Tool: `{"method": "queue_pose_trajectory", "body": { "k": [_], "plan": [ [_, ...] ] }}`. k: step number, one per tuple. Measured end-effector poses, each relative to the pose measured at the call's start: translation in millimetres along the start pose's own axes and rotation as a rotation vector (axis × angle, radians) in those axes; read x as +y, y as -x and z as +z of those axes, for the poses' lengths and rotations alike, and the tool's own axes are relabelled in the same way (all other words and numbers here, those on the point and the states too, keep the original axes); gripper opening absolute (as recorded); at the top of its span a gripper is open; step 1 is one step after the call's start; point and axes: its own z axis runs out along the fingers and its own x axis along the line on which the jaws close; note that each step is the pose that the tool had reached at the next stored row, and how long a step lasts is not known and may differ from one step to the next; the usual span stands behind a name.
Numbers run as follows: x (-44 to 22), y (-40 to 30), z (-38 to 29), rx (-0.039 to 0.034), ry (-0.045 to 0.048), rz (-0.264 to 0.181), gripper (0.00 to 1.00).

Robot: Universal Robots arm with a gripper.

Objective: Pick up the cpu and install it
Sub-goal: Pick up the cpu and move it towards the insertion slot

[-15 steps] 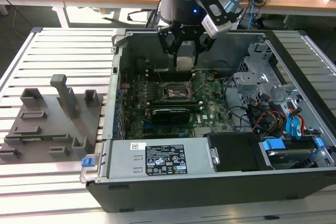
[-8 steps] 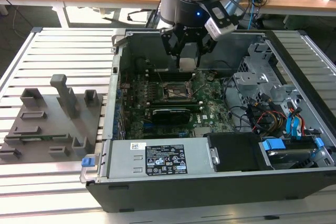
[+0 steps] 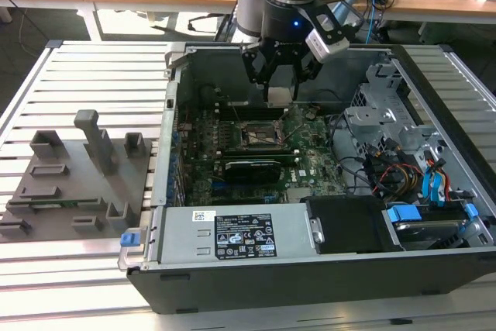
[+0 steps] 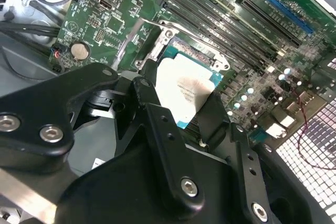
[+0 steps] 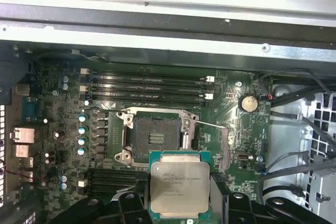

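The cpu [image 3: 280, 95] is a flat square chip with a silvery top and a thin green rim, held between my gripper's [image 3: 280, 89] black fingers. It hangs inside the open computer case, a little above the motherboard. In the first wrist view the cpu [image 5: 179, 184] overlaps the lower edge of the open silver-framed socket [image 5: 156, 139], with the gripper [image 5: 179, 205] shut on its two sides. In the second wrist view the cpu [image 4: 186, 90] partly covers the socket frame [image 4: 173, 32] below it, and one finger [image 4: 152, 111] presses its edge.
Grey fixture blocks [image 3: 70, 176] stand on the slatted table at the exterior view's left. Inside the case [image 3: 174, 83], a drive cage with coloured cables [image 3: 418, 176] is at the exterior view's right and a labelled metal box [image 3: 248, 238] at the front. Memory slots [image 5: 152, 85] run beside the socket.
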Motion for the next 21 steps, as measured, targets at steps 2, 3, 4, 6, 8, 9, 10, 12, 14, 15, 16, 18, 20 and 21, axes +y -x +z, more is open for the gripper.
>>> {"method": "queue_pose_trajectory", "body": {
  "k": [2,3,4,6,8,9,10,12,14,15,16,18,20,21],
  "plan": [
    [0.6,1.3,1.4,0.0,-0.0001,0.0,0.55],
    [1.0,1.8,2.0,0.0,-0.0001,0.0,0.55],
    [1.7,2.4,2.9,0.0,-0.0001,0.0,0.55],
    [3.4,3.3,4.7,0.0001,0.0,0.0,0.55],
    [7.2,3.4,7.3,0.0001,-0.0006,0.0,0.55],
    [8.0,3.4,7.7,0.0001,-0.0007,0.0,0.55],
    [8.3,3.5,7.6,0.0001,-0.0009,0.0,0.55],
    [8.3,3.5,7.7,0.0001,-0.0007,0.0,0.55],
    [8.7,-0.4,7.7,0.0,-0.0006,0.0,0.55],
    [9.0,-7.0,7.5,0.0,-0.0008,0.0,0.55],
    [9.2,-9.9,7.4,0.0,-0.0007,0.0,0.55],
    [9.5,-16.1,7.7,0.0,-0.0006,0.0,0.55],
    [9.7,-19.8,8.5,0.0,-0.0007,0.0,0.55],
    [9.8,-20.5,9.1,0.0,-0.0007,0.0,0.55]
  ]
}}
